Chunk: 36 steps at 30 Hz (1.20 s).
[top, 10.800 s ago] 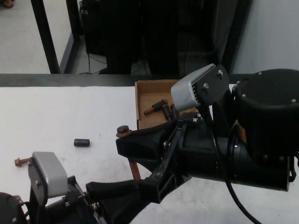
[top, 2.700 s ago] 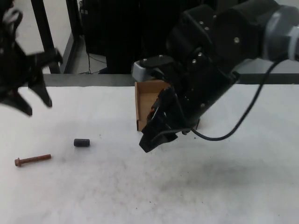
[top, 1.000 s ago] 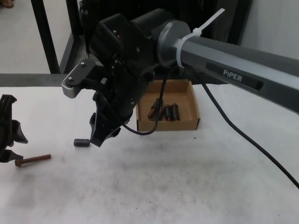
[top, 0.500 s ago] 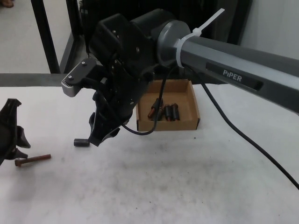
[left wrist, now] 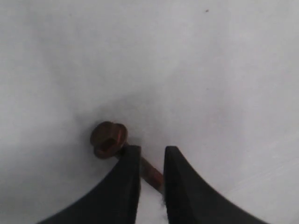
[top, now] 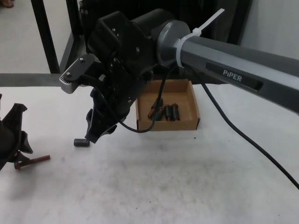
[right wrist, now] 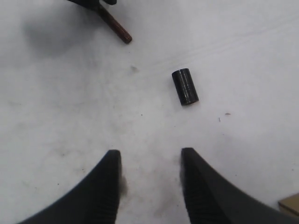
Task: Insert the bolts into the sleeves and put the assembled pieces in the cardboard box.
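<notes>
This looks like a robotics lab or a test workshop — a plain white bench (top: 196, 186) with a black robot arm (top: 243, 65) over it, its cable (top: 243, 136) hanging loose, a zip tie (top: 208, 23) on the arm. Behind stand black frame posts (top: 45, 37) on a bare grey floor (top: 18, 46).

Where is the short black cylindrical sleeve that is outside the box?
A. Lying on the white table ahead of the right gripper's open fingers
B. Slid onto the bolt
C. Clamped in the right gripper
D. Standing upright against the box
A: the short black cylindrical sleeve lies on its side on the white table, beyond the right gripper, whose open fingers are clear of it, and apart from the brown bolt.
</notes>
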Motion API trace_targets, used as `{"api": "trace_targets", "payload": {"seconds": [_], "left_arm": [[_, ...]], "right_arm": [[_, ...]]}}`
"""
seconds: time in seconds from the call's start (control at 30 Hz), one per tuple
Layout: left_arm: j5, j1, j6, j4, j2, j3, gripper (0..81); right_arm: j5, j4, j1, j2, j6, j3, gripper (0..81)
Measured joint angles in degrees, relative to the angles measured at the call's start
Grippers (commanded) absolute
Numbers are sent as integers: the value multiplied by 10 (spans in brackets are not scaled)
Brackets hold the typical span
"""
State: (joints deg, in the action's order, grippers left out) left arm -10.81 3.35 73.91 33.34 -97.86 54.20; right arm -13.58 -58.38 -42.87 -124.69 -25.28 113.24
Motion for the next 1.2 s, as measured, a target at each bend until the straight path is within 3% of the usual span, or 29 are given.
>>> {"api": "trace_targets", "payload": {"seconds": [0.3,0.6,1.07,1.2], "left_arm": [[-14,0,-5,8,0,2,198],[-67,0,39,-84,0,2,344],[-43,3,42,-149,0,2,348],[-73,5,55,-149,0,2,348]], "right_arm": [[0,1,0,0,0,0,403],[0,5,0,0,18,0,403],[0,-22,0,0,44,0,403],[0,-43,0,0,47,0,403]]}}
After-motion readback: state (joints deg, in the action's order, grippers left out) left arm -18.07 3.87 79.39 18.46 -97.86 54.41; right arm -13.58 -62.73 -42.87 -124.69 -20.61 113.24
